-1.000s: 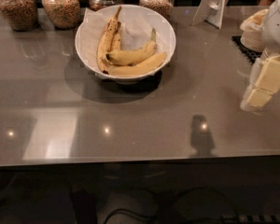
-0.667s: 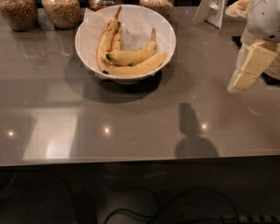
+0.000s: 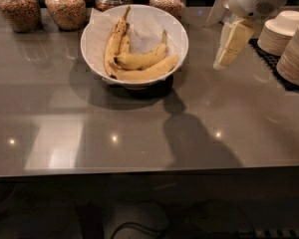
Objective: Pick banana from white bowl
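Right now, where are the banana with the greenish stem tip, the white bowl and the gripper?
banana (image 3: pixel 139 60): camera view, middle of its curved body.
white bowl (image 3: pixel 139 82): camera view, front wall under the rim.
gripper (image 3: pixel 223 59): camera view, its lower end, hanging to the right of the white bowl.

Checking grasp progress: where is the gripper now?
In the camera view, the gripper hangs over the counter, right of the white bowl holding the banana, left of the stacked bowls.
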`<control>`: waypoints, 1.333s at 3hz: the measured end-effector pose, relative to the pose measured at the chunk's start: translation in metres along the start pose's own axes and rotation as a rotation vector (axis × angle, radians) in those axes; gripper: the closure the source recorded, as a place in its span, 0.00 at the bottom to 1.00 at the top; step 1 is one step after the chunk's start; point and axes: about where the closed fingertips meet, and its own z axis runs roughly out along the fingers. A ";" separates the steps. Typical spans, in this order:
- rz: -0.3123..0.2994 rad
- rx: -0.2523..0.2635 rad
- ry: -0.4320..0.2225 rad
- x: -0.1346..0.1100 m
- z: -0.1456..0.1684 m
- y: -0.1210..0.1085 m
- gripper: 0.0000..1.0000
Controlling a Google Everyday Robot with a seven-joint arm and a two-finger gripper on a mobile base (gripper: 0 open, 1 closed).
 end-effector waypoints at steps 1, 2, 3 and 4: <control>-0.056 -0.017 -0.067 -0.029 0.029 -0.027 0.00; -0.084 -0.030 -0.164 -0.062 0.056 -0.045 0.00; -0.084 -0.030 -0.164 -0.062 0.056 -0.045 0.00; -0.143 -0.044 -0.177 -0.063 0.071 -0.054 0.00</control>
